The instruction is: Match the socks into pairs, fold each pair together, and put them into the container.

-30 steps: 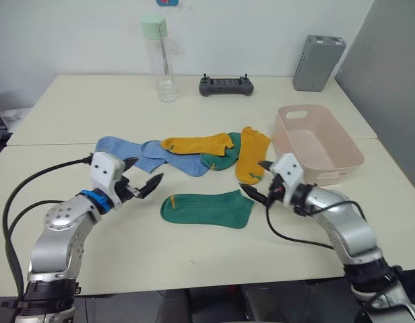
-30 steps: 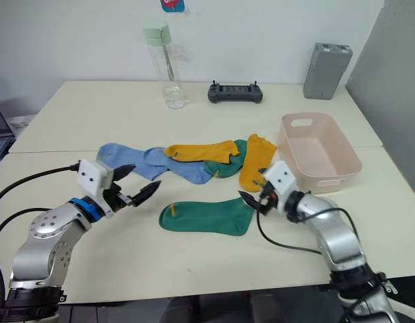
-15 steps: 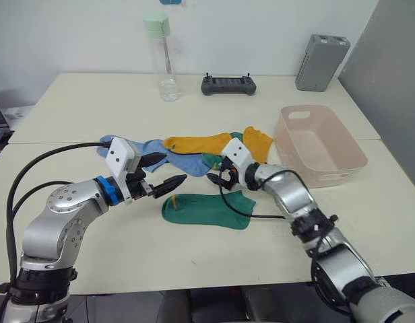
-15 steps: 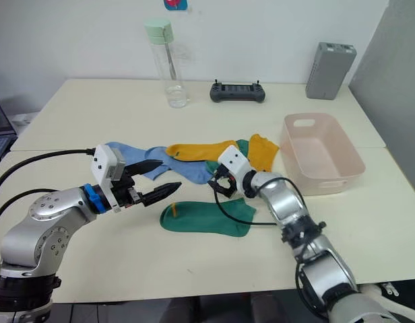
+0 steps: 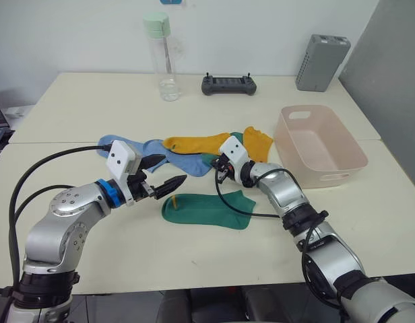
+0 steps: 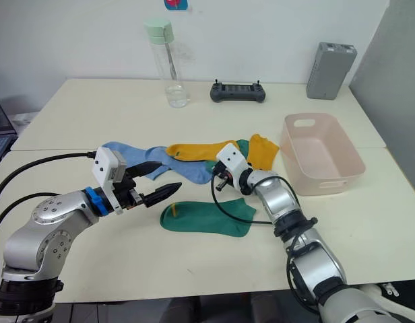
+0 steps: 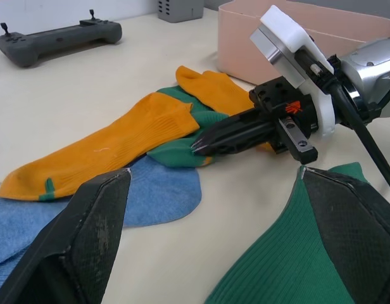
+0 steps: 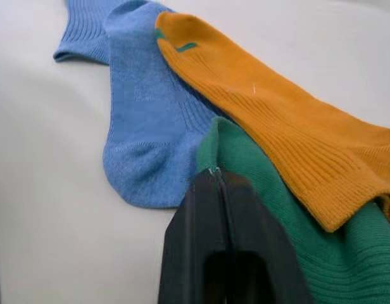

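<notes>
My right hand (image 5: 216, 169) is pressed together on the edge of the green sock (image 5: 219, 159) that lies half buried in the pile; the right wrist view shows my fingers closed on its toe end where it pokes out from under a yellow sock (image 5: 198, 143). I judge I grip it there because that corner is the only free part, and from it the sock can be drawn out toward its mate.

That mate, the other green sock (image 5: 207, 209), lies flat and alone on the worktop (image 5: 86, 108) nearer to me, just beside the pile, so the pair can be laid together there.

My left hand (image 5: 166, 173) hovers spread, one finger above the blue socks (image 5: 143, 153) and one pointing at the free green sock, holding nothing. I read it as waiting to pin or help align the pair.

In the way: the yellow sock lies across the sock I hold, and a second yellow sock (image 5: 253, 144) lies against its far side, so both may drag along when I pull. The blue socks lie close to its tip.

The pink tub (image 5: 319, 144) sits empty at my right, near the pile. A bottle (image 5: 160, 58), a controller (image 5: 227, 85) and a grey box (image 5: 321, 62) stand at the far edge, well apart.
</notes>
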